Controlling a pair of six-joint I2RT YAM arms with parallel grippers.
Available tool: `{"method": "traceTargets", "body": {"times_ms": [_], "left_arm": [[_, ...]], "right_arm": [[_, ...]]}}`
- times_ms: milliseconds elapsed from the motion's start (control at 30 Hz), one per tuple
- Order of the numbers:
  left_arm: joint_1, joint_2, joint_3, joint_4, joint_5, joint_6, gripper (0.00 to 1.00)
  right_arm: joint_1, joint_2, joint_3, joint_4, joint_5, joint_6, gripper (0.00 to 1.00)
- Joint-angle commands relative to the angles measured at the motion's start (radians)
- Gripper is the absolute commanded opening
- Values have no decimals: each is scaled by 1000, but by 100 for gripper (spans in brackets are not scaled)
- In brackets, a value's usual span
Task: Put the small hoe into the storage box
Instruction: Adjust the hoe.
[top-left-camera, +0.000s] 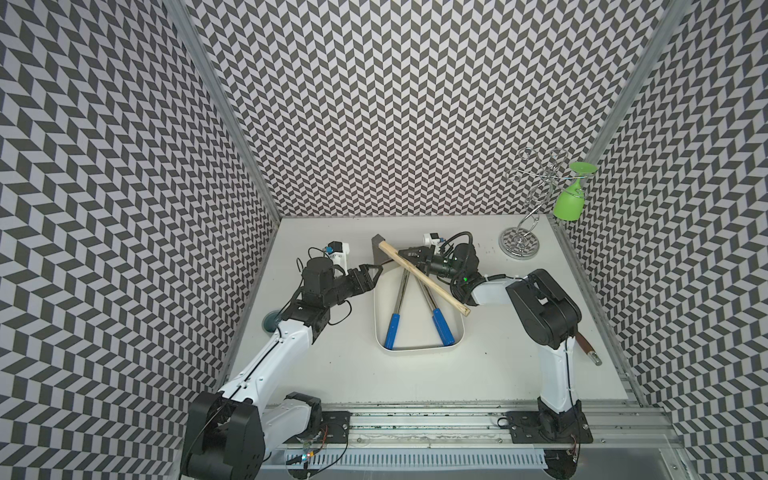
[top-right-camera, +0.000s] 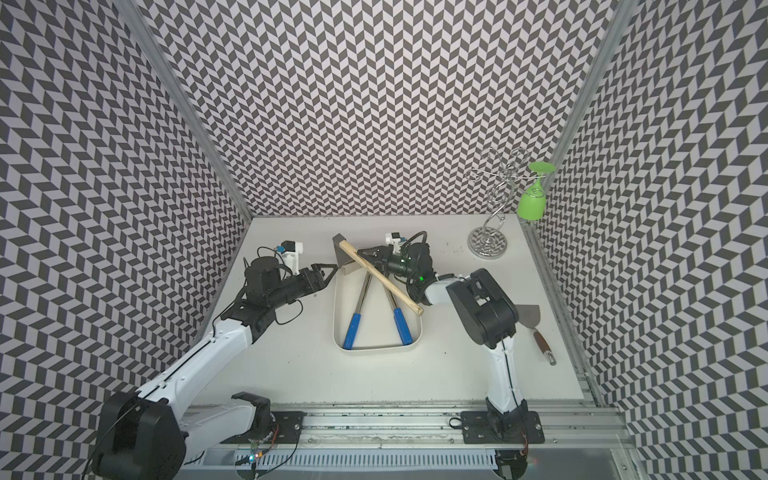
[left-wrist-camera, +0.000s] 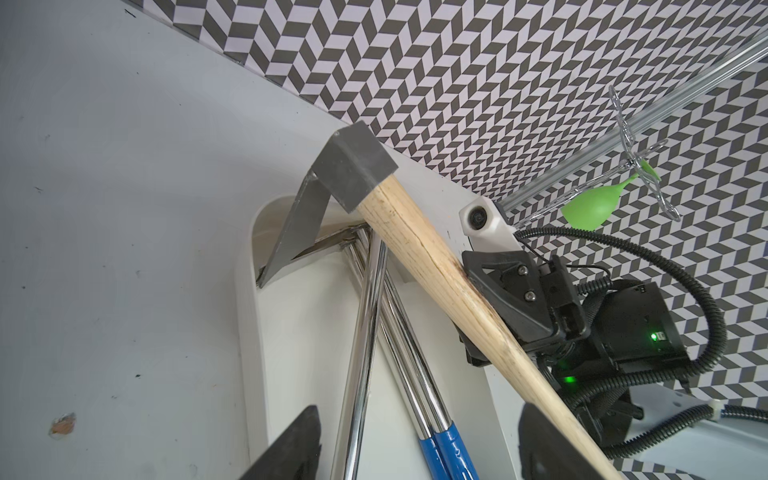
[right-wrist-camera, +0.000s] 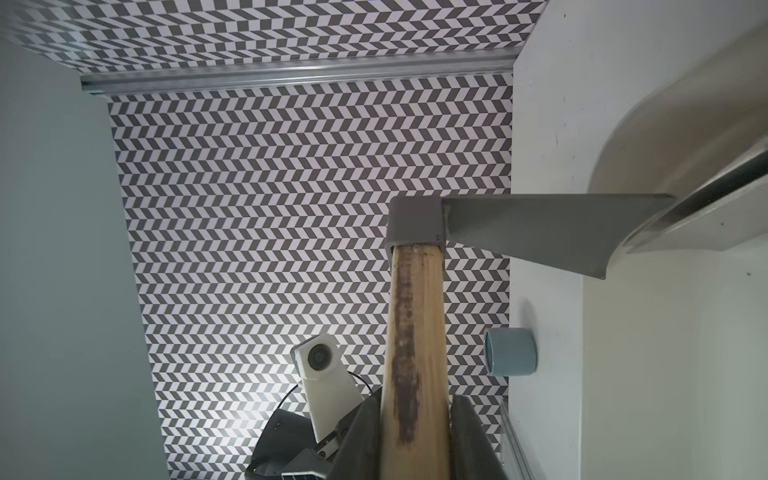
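Observation:
The small hoe (top-left-camera: 419, 276) (top-right-camera: 380, 276) has a pale wooden handle and a grey metal head. It hangs slanted over the storage box (top-left-camera: 415, 350) (top-right-camera: 374, 350), a cream-white tray. My right gripper (top-left-camera: 405, 255) (top-right-camera: 368, 255) (right-wrist-camera: 415, 415) is shut on the upper part of the handle (right-wrist-camera: 415, 324). The blade (left-wrist-camera: 295, 232) (right-wrist-camera: 540, 232) points down at the box's far left corner (left-wrist-camera: 253, 224). The handle's butt end lies over the right rim. My left gripper (top-left-camera: 374, 270) (top-right-camera: 328, 268) (left-wrist-camera: 419, 440) is open just left of the box's far end, holding nothing.
Blue-handled chrome tools (top-left-camera: 392, 330) (top-left-camera: 442, 328) (left-wrist-camera: 365, 332) lie in the box under the hoe. A chrome glass rack (top-left-camera: 519, 245) with a hanging green glass (top-left-camera: 569, 203) stands at the back right. A brown-handled scraper (top-right-camera: 540, 340) lies at the right edge. A small teal cup (top-left-camera: 272, 322) sits at the left.

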Motion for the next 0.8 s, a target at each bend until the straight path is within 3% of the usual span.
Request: {"method": "traceTargets", "body": {"times_ms": [0, 267, 533, 767], "left_arm": [[7, 38, -1, 191, 51, -83, 77], [22, 230, -93, 740, 104, -435, 80], [-3, 342, -21, 856, 131, -521, 83], [-56, 410, -28, 974, 132, -610, 77]], "right_arm": [[0, -47, -5, 260, 0, 74, 0], [0, -102, -97, 280, -17, 60, 0], [5, -111, -100, 267, -30, 38, 0], [22, -92, -80, 273, -33, 37, 0]]}}
